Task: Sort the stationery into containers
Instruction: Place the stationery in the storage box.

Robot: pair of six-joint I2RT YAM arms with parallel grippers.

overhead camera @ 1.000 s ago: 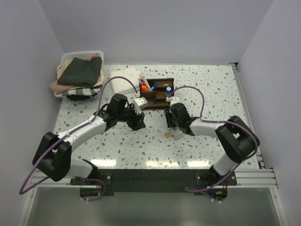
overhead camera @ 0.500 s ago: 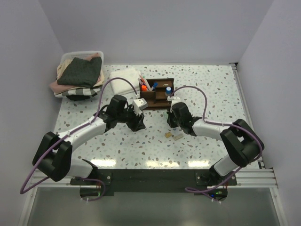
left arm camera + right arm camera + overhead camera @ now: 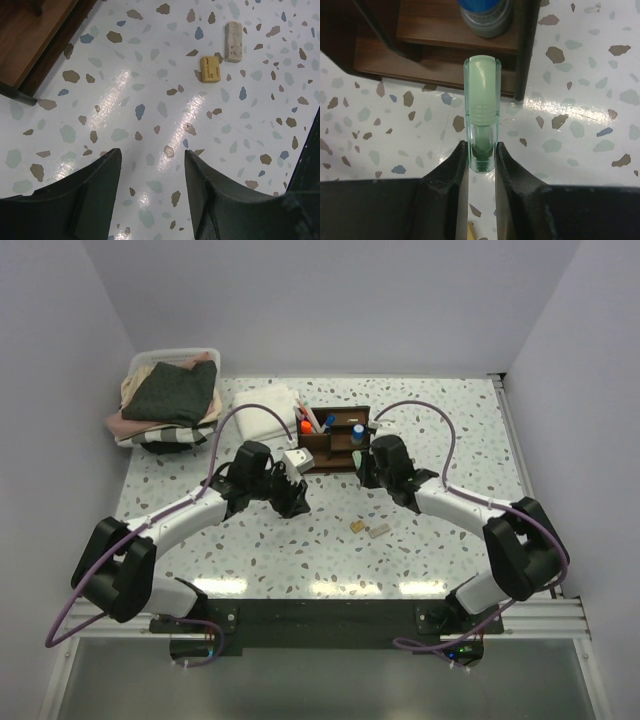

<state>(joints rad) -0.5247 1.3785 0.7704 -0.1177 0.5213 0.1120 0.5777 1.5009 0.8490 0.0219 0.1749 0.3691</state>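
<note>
Green capped piece (image 3: 481, 100), gripped in my right claw (image 3: 481, 152), has advanced up-frame across the bench (image 3: 580, 125) to the organiser (image 3: 440, 27) at upper centre; drop-in seems next. Left claw (image 3: 152, 162) gapes, empty.

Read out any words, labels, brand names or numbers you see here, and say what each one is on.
None can be read.
The tan eraser has a small dark mark, too blurred to read.
The green piece in the right gripper, the speckled eraser and the wooden organiser show no lettering.
</note>
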